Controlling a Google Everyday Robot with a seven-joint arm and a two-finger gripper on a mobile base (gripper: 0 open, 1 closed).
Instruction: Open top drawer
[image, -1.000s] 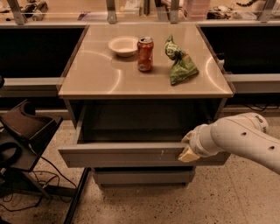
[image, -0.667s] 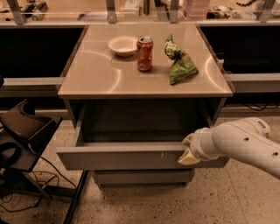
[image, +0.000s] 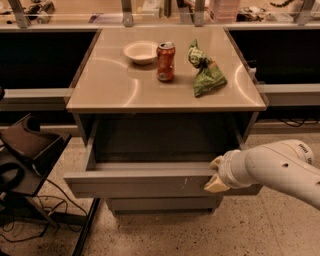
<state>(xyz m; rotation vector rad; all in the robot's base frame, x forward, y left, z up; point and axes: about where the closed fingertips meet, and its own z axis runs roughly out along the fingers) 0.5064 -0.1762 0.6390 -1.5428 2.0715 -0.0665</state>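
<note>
The top drawer (image: 145, 184) stands pulled out from the cabinet, its wide grey front with small pale scratches toward me and the shallow grey tray body showing behind it. My gripper (image: 215, 175) is at the right end of that front, on its upper edge, with the white arm reaching in from the right. A lower drawer front (image: 162, 204) is visible beneath, pushed in.
On the cabinet top (image: 105, 85) are a white bowl (image: 141, 51), an orange soda can (image: 165, 61) and a green chip bag (image: 205, 72). A dark chair and cables (image: 22, 165) stand at the left on the speckled floor.
The drawer has slid a little further out toward me, and the gripper has moved with it at the front's right end.
</note>
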